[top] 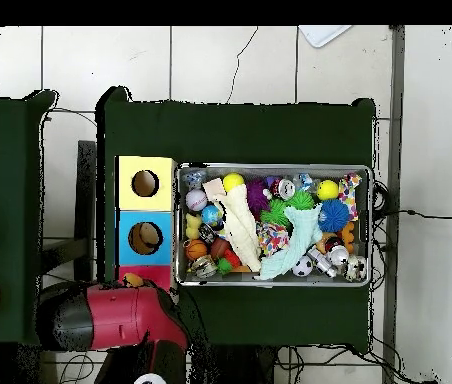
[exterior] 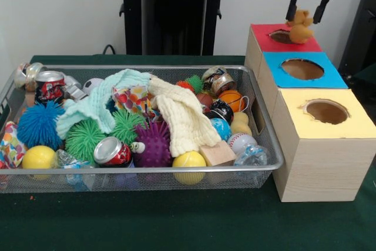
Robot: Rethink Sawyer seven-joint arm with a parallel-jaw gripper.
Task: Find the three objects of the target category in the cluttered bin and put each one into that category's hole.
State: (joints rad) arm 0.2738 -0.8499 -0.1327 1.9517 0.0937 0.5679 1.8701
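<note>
My gripper (exterior: 304,22) hangs over the red-topped box (exterior: 264,34) at the far right. Its two black fingers (exterior: 291,10) stand apart, one on each side of a tan-brown teddy bear (exterior: 301,26). The bear sits upright at the right rim of the red box's round hole (exterior: 279,36), its head between the fingertips with a small gap on each side. The wire mesh bin (exterior: 265,168) is full of clutter. A pale yellow plush (exterior: 239,123) lies half hidden at its right end. In the overhead view the arm (top: 110,315) covers the gripper and most of the red box (top: 130,272).
Blue-topped (exterior: 329,77) and yellow-topped (exterior: 358,124) boxes stand in a row in front of the red one. The bin holds spiky rubber balls, a cream cloth (exterior: 185,116), a mint cloth (exterior: 97,104), cans and small balls. The bin also shows in the overhead view (top: 275,167).
</note>
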